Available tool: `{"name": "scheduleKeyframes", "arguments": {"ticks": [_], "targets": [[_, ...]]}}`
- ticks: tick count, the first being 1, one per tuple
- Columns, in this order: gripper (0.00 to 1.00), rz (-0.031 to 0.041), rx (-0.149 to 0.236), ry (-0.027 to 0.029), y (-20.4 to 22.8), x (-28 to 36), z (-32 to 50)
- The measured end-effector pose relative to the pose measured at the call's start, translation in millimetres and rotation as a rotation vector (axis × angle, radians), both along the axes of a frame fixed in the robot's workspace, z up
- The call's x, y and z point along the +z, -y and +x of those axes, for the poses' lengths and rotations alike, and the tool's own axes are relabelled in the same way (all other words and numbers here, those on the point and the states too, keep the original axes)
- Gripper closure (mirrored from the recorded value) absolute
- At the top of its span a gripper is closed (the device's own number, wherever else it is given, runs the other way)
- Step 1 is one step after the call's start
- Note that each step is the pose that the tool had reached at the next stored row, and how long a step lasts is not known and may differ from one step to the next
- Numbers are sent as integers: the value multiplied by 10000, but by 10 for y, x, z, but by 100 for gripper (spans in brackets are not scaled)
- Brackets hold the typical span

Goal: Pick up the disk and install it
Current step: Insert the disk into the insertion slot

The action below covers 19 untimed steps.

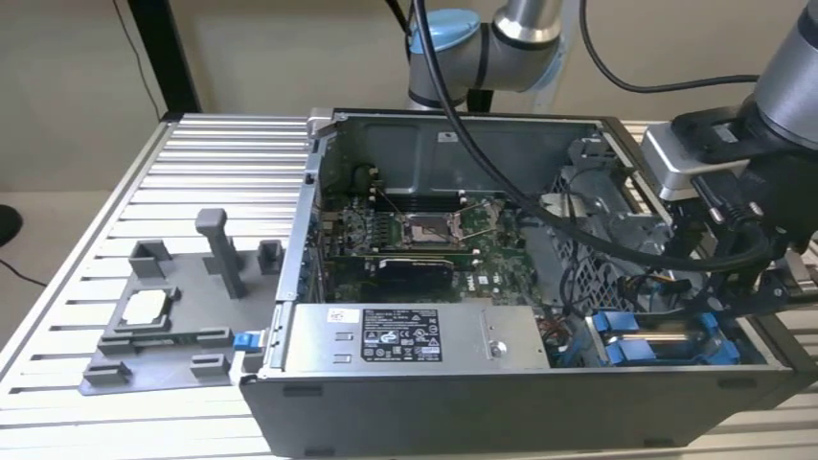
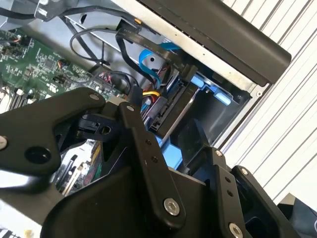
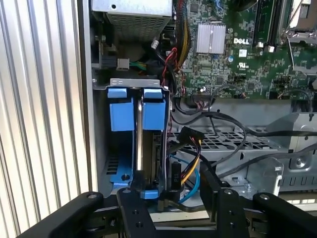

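ARM WORKS AT THE DRIVE BAY: The robot arm's gripper [image 1: 735,307] hung over the drive bay [image 3: 113,163] in a corner of the open computer case [image 1: 511,393] on the slatted table [image 1: 217,163]. The disk [image 3: 141,148] stood on edge inside the bay, its silver side running between two blue tabs [image 3: 121,111]. The gripper was not clamped on the disk but merely close to it. Seating the disk well looked to depend on keeping it square to the bay and pressing straight along the slot, so that the blue bracket would not bind. Room was tight. The case's outer wall ran just beside the bay on one side, and a bundle of cables [image 3: 190,148] ending in a black plug lay just beside it on the other, near the gripper. The grey power box [image 1: 409,335] sat apart from the bay, toward the exterior view's left.
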<state>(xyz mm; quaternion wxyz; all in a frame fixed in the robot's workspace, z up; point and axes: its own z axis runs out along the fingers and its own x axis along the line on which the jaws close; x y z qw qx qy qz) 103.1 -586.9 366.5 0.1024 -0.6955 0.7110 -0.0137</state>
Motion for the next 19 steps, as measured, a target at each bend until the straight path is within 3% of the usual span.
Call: {"name": "scheduleKeyframes", "arguments": {"ticks": [8,12,13,14,15,19], "targets": [[0,-1,-824,28,-6,-112,-8],[0,0,-860,30,-6,-114,-7],[0,10,-858,69,-6,-115,-9],[0,19,-848,141,-7,-114,-10],[0,32,-833,275,-9,-116,-11],[0,64,-801,987,-10,-119,-68]]}}
